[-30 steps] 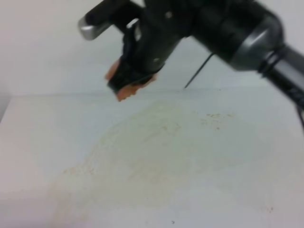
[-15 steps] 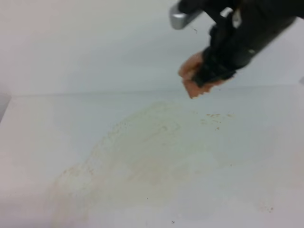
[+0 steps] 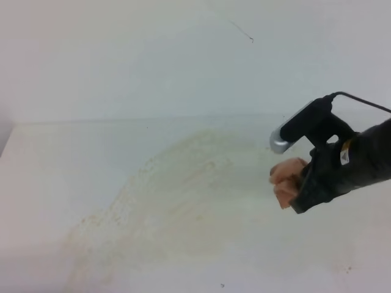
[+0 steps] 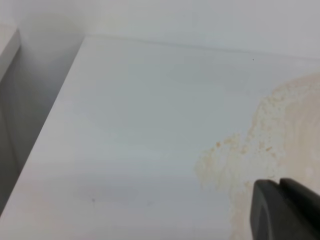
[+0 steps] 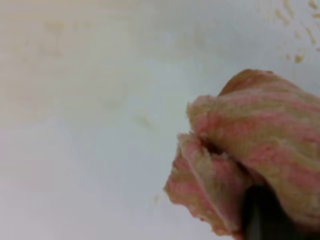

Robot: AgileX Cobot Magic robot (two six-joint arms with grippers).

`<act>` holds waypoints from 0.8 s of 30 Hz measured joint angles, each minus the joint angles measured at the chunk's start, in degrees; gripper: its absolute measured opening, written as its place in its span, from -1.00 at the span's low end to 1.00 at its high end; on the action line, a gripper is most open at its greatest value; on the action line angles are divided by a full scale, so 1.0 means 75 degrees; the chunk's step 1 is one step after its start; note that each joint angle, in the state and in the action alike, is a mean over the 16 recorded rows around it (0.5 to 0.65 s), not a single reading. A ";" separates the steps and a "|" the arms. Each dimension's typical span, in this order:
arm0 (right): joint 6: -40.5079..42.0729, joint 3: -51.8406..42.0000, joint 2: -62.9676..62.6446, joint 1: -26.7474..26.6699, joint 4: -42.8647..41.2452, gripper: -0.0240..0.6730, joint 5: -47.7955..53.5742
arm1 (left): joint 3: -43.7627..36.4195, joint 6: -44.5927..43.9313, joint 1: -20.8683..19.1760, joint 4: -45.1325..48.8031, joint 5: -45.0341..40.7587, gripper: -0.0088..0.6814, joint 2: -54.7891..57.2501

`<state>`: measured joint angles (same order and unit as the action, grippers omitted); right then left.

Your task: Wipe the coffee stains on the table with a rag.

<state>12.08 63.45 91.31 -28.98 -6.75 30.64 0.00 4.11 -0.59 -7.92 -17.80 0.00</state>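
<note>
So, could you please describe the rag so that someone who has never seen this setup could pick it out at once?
Start from the wide, glossy white table with its faint tan coffee stains spread across the middle. At the smear's right edge, the black right gripper is clamped on a small, wrinkled salmon-pink cloth rag. It is the only pink, soft thing in sight.

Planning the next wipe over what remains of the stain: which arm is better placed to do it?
The right. Its pincer already grips the rag at the right edge of the coffee stains. The left pincer holds nothing visible and shows only a dark corner beside the smear.
</note>
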 joint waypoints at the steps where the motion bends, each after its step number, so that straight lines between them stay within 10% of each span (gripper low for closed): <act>1: -0.0003 -0.0151 -0.0008 0.0003 0.0005 -0.64 -0.0180 | 0.0000 0.0000 0.0000 0.0000 0.0000 -0.97 0.0000; 17: -0.0143 -0.0629 -0.0109 0.0003 0.0122 0.10 -0.0754 | -0.0056 -0.0001 0.0000 -0.0001 0.0022 -0.97 -0.0037; 24: -0.0241 -0.0629 -0.0627 0.0003 0.0165 -0.14 -0.0509 | -0.0056 -0.0001 0.0000 -0.0001 0.0022 -0.97 -0.0037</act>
<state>10.28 58.73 86.61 -28.95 -5.51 26.82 -0.42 4.10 -0.59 -7.93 -17.64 -0.28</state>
